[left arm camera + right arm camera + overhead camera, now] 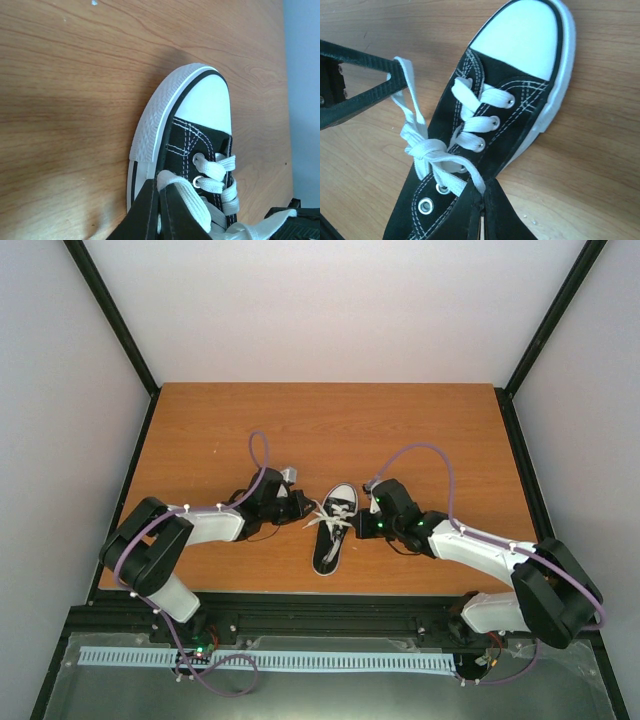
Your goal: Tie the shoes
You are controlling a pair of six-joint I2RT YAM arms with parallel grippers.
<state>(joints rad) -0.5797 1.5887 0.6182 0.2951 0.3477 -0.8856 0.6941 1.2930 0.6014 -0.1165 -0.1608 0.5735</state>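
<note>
Now the left tool (158, 192) and right tool (482, 194) each pinch the lace (422, 147) of the sneaker (333, 530).

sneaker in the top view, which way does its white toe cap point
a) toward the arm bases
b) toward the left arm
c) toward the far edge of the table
c: the sneaker's white toe cap sits on the far side, with the heel nearer the arm bases.
</note>
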